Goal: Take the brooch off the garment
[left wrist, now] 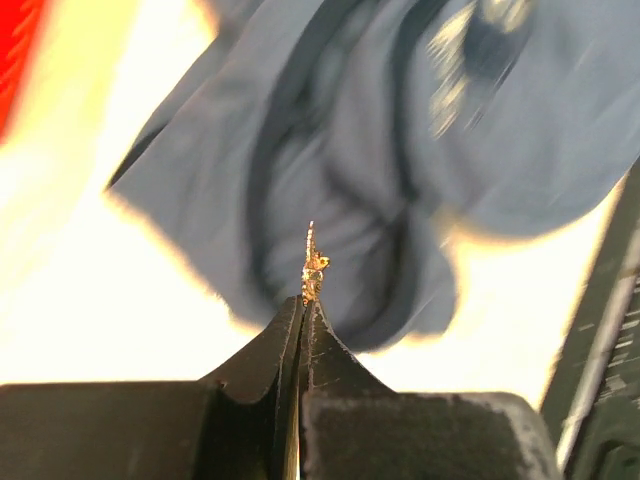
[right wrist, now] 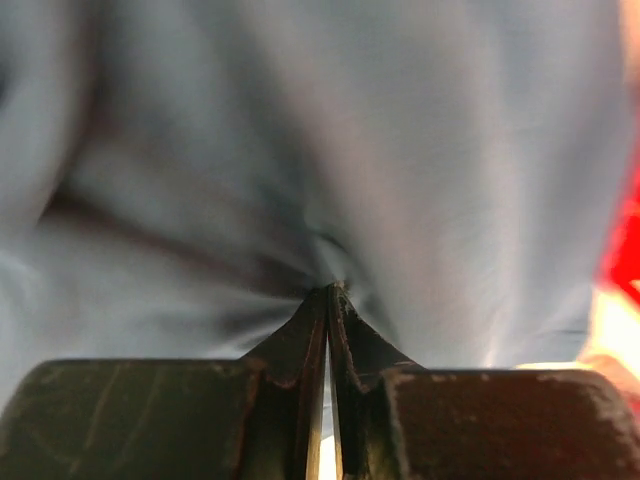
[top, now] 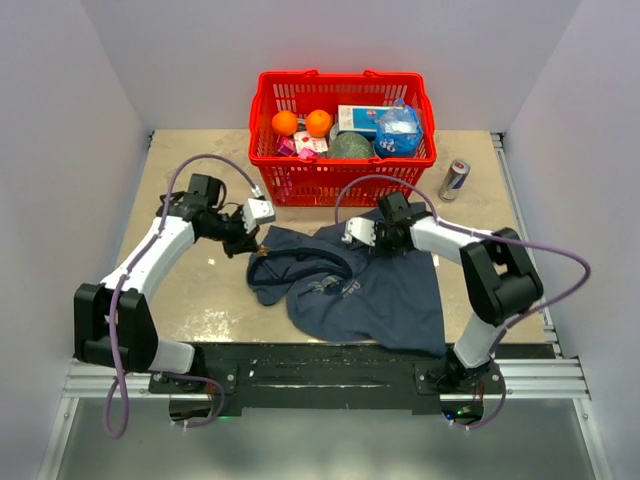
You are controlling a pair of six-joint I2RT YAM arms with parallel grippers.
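Observation:
A dark blue garment lies crumpled on the table between the arms. My left gripper is at the garment's left edge, raised a little. In the left wrist view my left gripper is shut on a small gold brooch, which sticks out past the tips, clear of the blurred garment below. My right gripper rests on the garment's upper right part. In the right wrist view my right gripper is shut on a pinch of the garment's cloth.
A red basket with oranges, a green item and packets stands at the back of the table. A drink can stands to its right. The black frame rail runs along the near edge.

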